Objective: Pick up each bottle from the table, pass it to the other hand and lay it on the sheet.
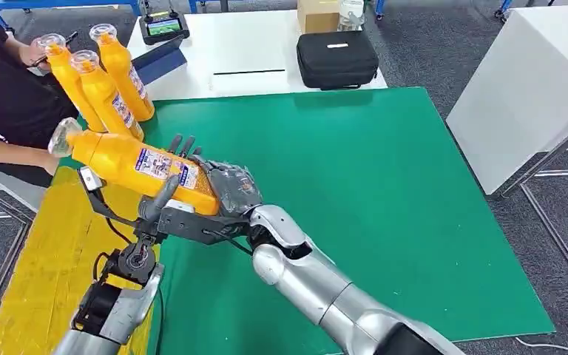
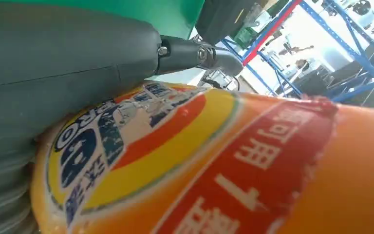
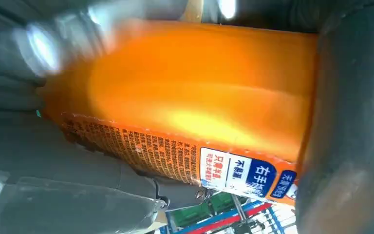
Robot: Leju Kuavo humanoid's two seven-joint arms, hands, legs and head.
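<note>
Overhead, both my robot hands, left [image 1: 164,209] and right [image 1: 222,185], grasp one bottle [image 1: 137,164] above the bench [image 1: 384,200] beside the yellow sheet [image 1: 52,259]; handover midway, three bottles [image 1: 111,81] wait. Up close, each wrist view shows its label pressed against my fingers [image 2: 53,73].

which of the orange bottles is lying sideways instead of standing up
The orange bottle held between the right hand and left hand. It lies sideways, cap toward the person, while the other three bottles stand upright behind it.
</note>
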